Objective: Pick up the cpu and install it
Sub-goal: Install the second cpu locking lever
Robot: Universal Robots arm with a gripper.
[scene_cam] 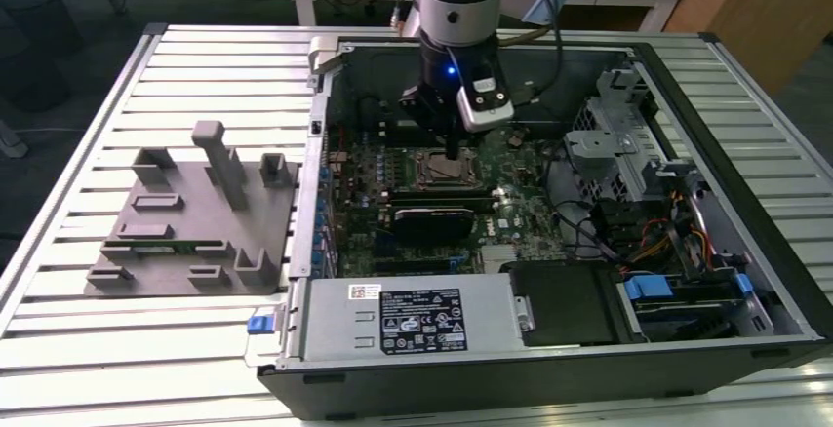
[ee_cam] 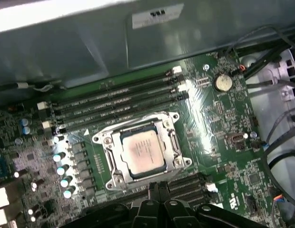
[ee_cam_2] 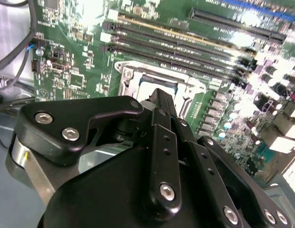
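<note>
Arm: the grey robot arm with its black gripper (scene_cam: pixel 450 159) reaches down from the top centre of the exterior view into the open black computer case (scene_cam: pixel 729 281), a small blue light glowing on its wrist.
Pincer: the black fingers (ee_cam: pixel 158 190) look pressed together with nothing between them; in the first wrist view they meet at the bottom centre of the frame, right at the socket's edge.
Cpu: the small square chip with the pale silver metal lid (ee_cam: pixel 142 151) lies flat inside the silver metal socket frame (ee_cam: pixel 105 142) on the green motherboard (ee_cam: pixel 223 142), centre of the first wrist view.
Second wrist view: a pale corner of the chip (ee_cam_2: pixel 154 85) peeks out beyond the dark gripper body, mid-frame.
Memory slots: long black slots (ee_cam: pixel 119 102) run just beside the socket.
Tray: a grey moulded tray (scene_cam: pixel 182 222) sits on the slatted metal table (scene_cam: pixel 78 349), at the exterior view's left, well apart from the gripper.
</note>
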